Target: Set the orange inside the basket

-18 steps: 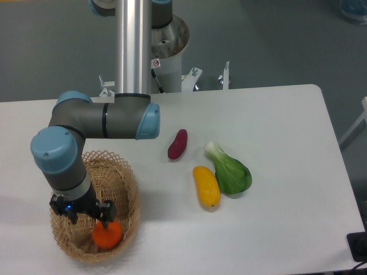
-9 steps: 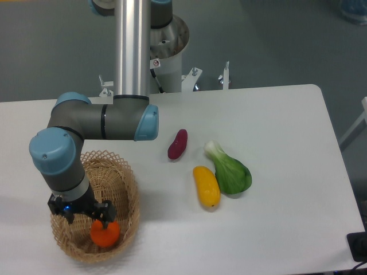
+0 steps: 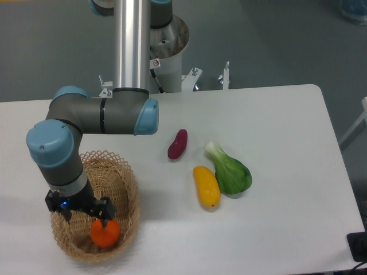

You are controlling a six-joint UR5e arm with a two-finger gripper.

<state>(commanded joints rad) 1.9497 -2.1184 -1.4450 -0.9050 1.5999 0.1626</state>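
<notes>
Honestly, the black two-finger gripper (image 3: 102,218) has released the round bright orange fruit (image 3: 105,233) inside the oval tan wicker basket (image 3: 127,189), so lifting won't drag it out.

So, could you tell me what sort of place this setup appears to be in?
Most likely a robotics lab or test cell: a robot arm mounted on a metal pedestal, a plain white table on a grey floor, and produce props laid out beside a basket.
</notes>
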